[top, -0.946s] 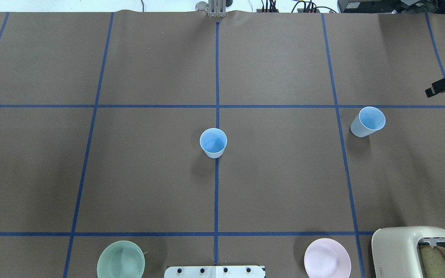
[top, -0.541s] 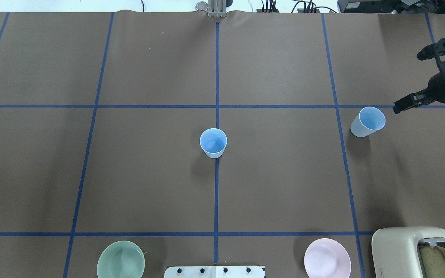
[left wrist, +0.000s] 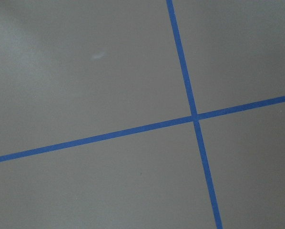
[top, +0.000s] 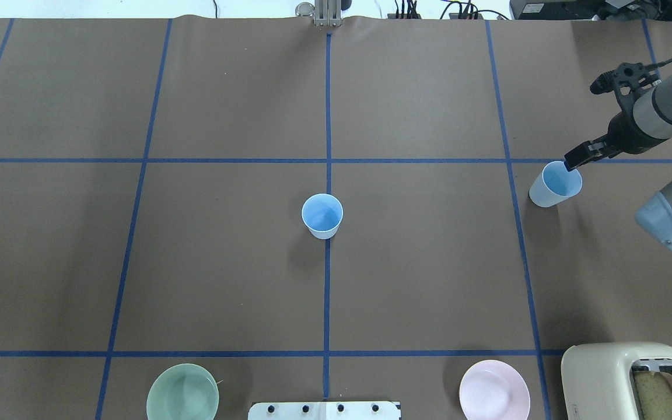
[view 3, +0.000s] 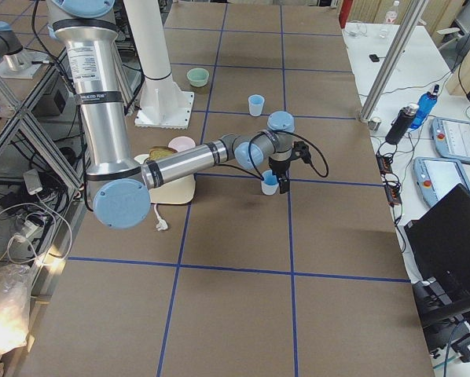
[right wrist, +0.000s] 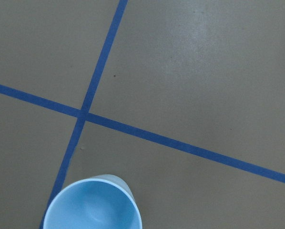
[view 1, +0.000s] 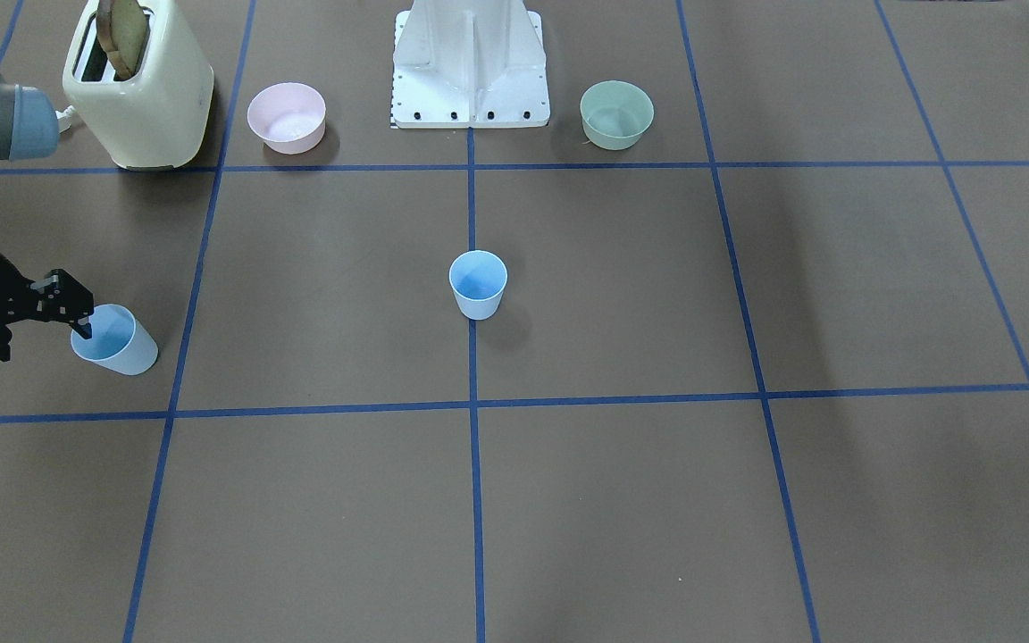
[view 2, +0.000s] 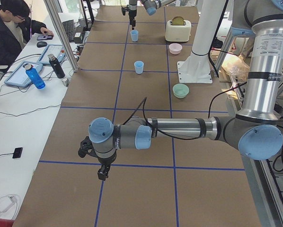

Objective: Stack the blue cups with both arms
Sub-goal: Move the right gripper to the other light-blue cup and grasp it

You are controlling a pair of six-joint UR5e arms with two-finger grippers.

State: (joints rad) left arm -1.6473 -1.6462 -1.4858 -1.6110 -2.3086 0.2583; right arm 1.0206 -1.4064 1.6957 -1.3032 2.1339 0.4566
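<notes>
1. The nearer blue cup [top: 553, 186] stands upright and mouth up, directly under the tip of the right gripper [top: 574, 160]. Its rim is right at the fingertips. From the right wrist camera it fills the lower left corner, just below the tool.
2. The other blue cup [top: 322, 216] is well away from that gripper, upright on the centre tape line at the middle of the table.
3. Both cups are probably thin, light plastic. They should lift with little force but would tip or skid at a sideways nudge, and the smooth tapered wall could slip out of a loose grip.
4. The best hold looks to be the rim, with one finger inside and one outside, pinching the wall firmly but not hard enough to flex it.
5. The right gripper holds nothing, since the cup sits on the table. Its tip is at the rim, possibly touching, and how far its fingers are spread cannot be told.
6. The left gripper [view 2: 102, 172] hangs over bare tape lines, far from both cups. Whether it is spread or closed cannot be told.
</notes>
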